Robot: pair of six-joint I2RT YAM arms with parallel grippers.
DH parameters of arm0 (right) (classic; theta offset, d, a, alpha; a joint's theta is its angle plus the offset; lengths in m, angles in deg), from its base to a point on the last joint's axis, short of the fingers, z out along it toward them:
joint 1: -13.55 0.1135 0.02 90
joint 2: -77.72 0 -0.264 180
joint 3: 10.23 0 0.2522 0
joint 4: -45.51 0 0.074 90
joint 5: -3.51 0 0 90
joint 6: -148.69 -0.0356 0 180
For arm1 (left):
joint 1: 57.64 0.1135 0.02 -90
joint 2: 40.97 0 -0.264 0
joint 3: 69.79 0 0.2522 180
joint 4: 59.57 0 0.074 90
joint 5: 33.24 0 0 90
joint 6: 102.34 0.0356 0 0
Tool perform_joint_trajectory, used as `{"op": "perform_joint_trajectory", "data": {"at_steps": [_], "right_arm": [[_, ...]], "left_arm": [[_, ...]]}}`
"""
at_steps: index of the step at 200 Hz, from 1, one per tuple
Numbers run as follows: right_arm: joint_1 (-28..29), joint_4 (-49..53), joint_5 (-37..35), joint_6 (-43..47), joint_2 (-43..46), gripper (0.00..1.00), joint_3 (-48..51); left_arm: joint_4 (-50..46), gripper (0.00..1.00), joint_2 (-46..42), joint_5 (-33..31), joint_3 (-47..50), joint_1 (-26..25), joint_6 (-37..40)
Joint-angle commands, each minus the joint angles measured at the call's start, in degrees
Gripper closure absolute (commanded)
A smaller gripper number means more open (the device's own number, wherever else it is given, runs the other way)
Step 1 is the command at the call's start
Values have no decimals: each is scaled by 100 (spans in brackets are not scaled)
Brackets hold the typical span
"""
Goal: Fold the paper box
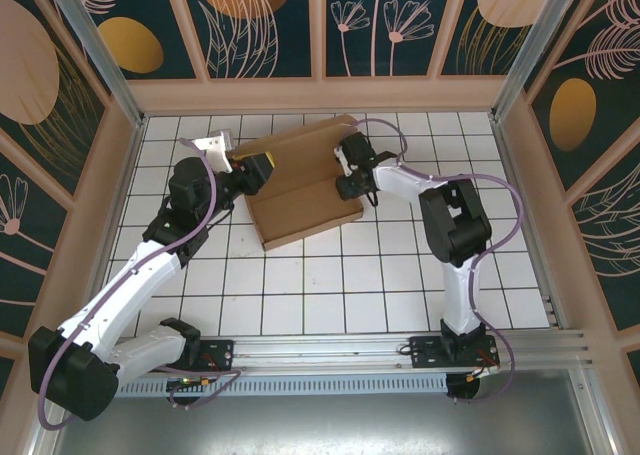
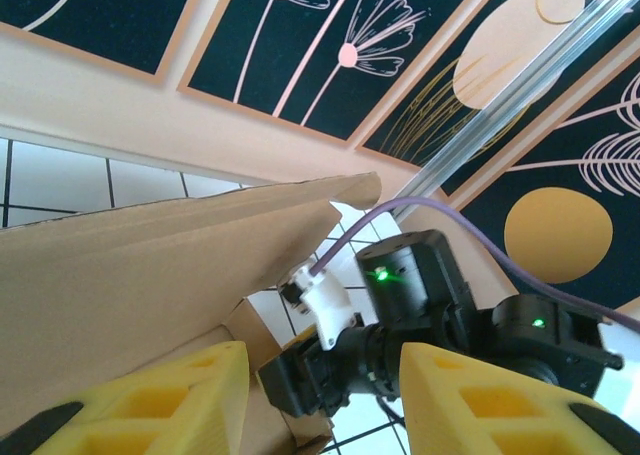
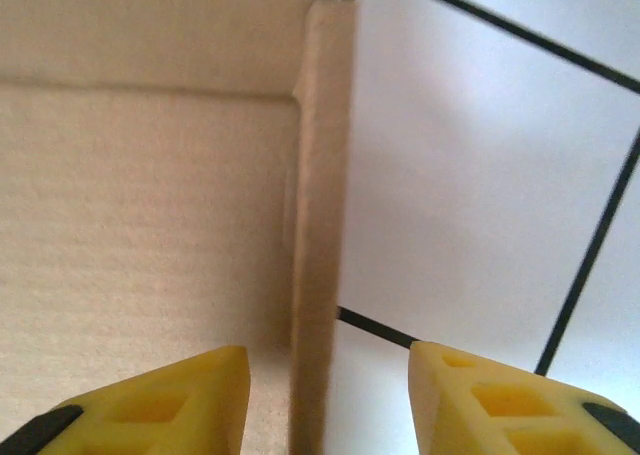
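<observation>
Paper box [image 1: 300,190] flanked by left fingers [image 1: 255,170] and right fingers [image 1: 350,183], elbows [image 1: 455,225] bent.

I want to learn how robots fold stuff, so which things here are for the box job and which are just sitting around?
For the job:
- paper box
- left fingers, open by the box's raised flap
- right fingers, open on either side of a box wall

Just there:
- tiled table
- flower-painted walls
- purple cable
- metal rail
</observation>
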Motion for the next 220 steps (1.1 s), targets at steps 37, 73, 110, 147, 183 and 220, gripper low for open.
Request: {"op": "perform_joint_trajectory", "data": {"at_steps": [37,73,110,147,183,220], "right_arm": [[41,121,26,-137,-158,55,-375],[49,62,-62,-251,-437,68,-561],[106,243,-284,-219,-715,76,-718],[286,323,-1097,-5,-709,93,-666],[546,350,-2570,187,-698,100,-644],[568,227,-2649,110,-676,100,-371]], "left_arm": [[251,56,-4,-56,114,-56,-64],[269,56,-12,-58,128,-50,-72],[192,55,-39,-119,94,-49,-20],[198,55,-44,-134,95,-52,-34],[207,55,-30,-128,103,-47,-37],[207,55,-4,-114,94,-53,-36]]}}
